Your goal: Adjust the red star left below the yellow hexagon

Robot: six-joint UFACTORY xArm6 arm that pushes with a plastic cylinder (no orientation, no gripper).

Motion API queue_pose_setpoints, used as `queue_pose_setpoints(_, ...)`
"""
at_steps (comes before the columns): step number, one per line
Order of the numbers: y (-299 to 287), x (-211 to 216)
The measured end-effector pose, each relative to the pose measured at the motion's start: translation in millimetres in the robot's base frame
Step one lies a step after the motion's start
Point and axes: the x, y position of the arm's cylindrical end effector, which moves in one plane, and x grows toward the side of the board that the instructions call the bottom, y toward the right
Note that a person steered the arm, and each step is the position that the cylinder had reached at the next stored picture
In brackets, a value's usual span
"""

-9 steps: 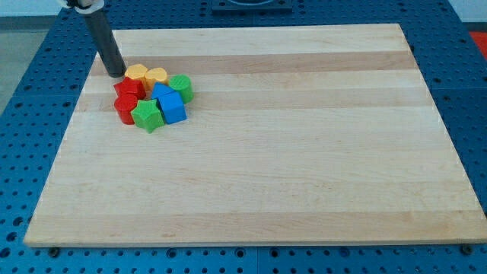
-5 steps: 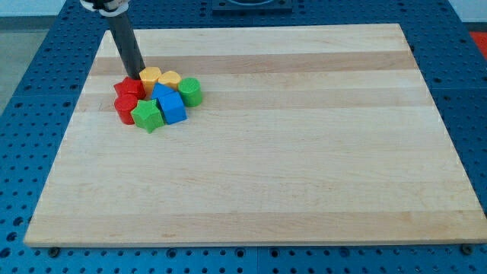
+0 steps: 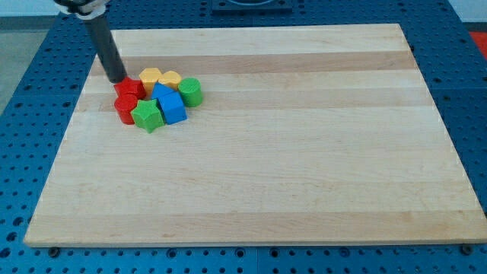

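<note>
My tip (image 3: pixel 119 79) has no fingers and holds nothing; it touches the red star (image 3: pixel 128 87) near the table's top-left corner. The star lies just left below the yellow hexagon (image 3: pixel 150 77).

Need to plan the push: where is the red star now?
Upper left of the board: the red star sits left-below the yellow hexagon, with my tip at its upper-left edge.

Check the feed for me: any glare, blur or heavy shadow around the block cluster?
Camera view: even, soft lighting, no glare on the pale wooden board; blocks such as the green star block are sharp, with faint shadows; only the dark rod's top at the frame edge looks slightly soft, my tip clear.
</note>
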Motion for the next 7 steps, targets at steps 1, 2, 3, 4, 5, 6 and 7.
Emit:
queue_pose_setpoints(1, -19.7, 24.1)
queue_pose_setpoints(2, -12.9, 40.4)
queue_pose_setpoints(3, 2.9, 41.1)
queue_pose_setpoints(4, 14.2, 41.1)
queue_pose_setpoints(5, 15.5, 41.1)
queue_pose_setpoints(6, 14.8, 11.3)
queue_pose_setpoints(7, 15.2, -46.3)
